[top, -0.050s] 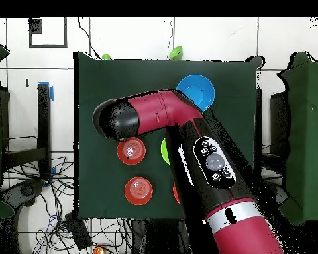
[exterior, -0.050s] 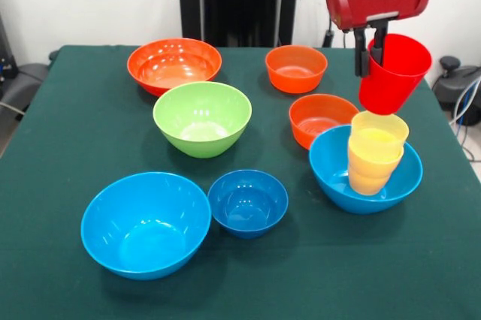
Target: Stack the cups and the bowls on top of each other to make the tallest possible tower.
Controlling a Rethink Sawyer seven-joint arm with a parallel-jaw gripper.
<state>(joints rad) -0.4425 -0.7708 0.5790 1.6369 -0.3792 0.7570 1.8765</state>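
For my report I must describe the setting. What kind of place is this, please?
Probably a robotics lab or test room, not a home. A red robot arm works over a green-covered table, loose cables trail on the tiled floor, and plastic bowls are laid out as for a trial.

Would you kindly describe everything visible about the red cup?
The red cup is a glossy, handleless plastic tumbler tapering to its base. It hangs tilted in the air, its rim pinched by the gripper, just above the stacked yellow cups standing in a light blue bowl. Whether it touches them is unclear.
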